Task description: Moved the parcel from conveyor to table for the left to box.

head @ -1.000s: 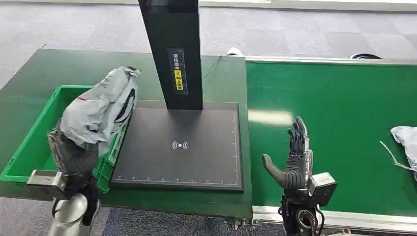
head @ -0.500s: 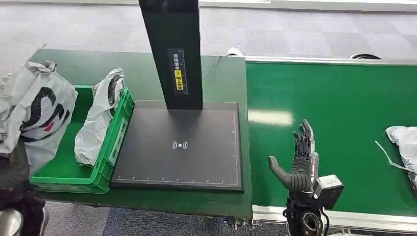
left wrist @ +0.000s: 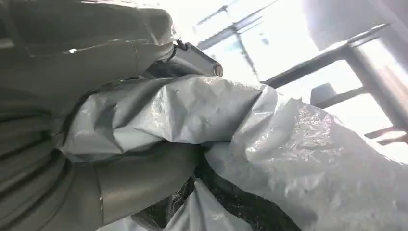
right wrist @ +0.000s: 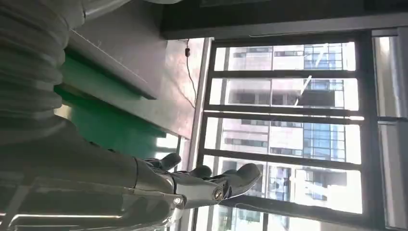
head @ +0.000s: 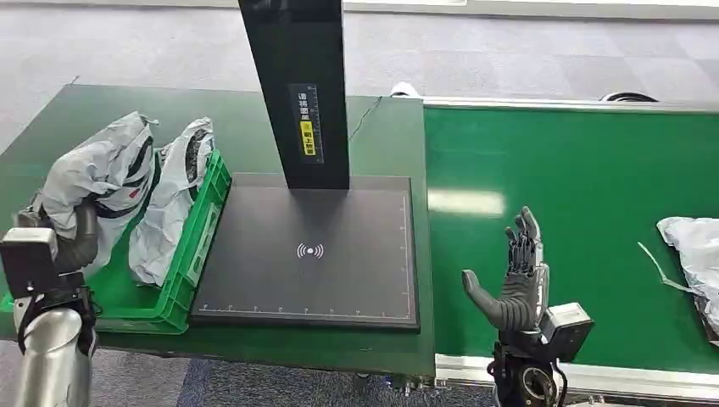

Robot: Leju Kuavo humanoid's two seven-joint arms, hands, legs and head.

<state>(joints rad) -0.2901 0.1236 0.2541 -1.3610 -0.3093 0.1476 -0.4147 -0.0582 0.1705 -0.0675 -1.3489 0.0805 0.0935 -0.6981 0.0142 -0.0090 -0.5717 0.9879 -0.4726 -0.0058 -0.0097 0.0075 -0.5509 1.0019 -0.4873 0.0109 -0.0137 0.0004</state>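
Parcel (head: 97, 170) back over crate (head: 197, 246) | left robot hand (head: 72, 242) gripping | right robot hand (head: 513, 284) upright, fingers spread

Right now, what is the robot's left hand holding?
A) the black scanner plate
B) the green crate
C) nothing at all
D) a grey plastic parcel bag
D. In the head view the left hand grips a crinkled grey parcel above the left end of the green crate; the left wrist view shows its fingers wrapped around the plastic.

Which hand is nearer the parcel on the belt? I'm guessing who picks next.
Right. The right hand hovers open over the belt, with the parcel further to its right; the left hand holds a bag at the crate.
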